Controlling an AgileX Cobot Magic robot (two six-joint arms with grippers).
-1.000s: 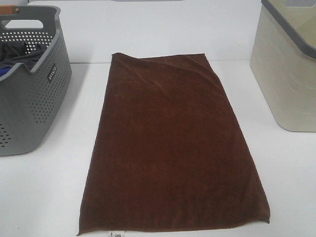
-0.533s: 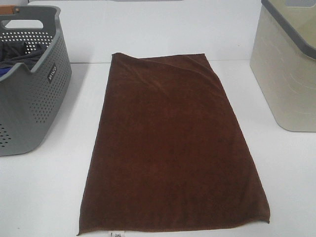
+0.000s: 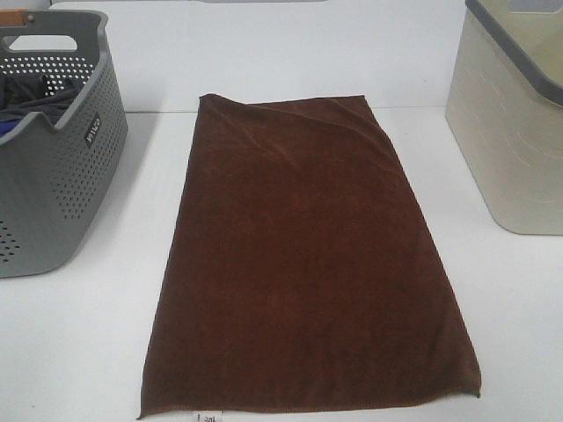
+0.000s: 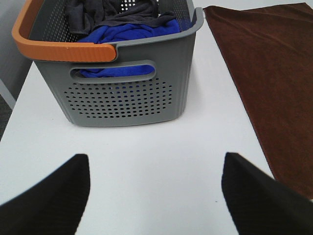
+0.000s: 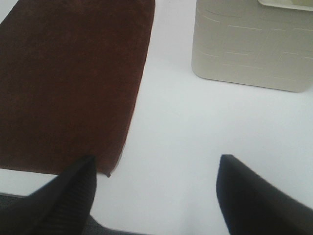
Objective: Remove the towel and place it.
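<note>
The towel [image 3: 308, 264] is a large dark brown plush cloth spread flat on the white table [image 3: 79, 343], its far edge slightly folded over and a small white tag [image 3: 208, 418] at its near edge. Neither arm shows in the exterior high view. In the left wrist view my left gripper [image 4: 156, 196] is open over bare table, with the towel [image 4: 274, 73] off to one side. My right gripper [image 5: 156, 191] is open too, above bare table near the towel's near corner [image 5: 108, 172]. Nothing sits between either pair of fingers.
A grey perforated basket [image 3: 53, 176] with an orange handle [image 4: 54, 46] stands at the left, holding dark grey and blue clothes [image 4: 127, 24]. A beige bin [image 3: 515, 132] with a grey rim stands at the right.
</note>
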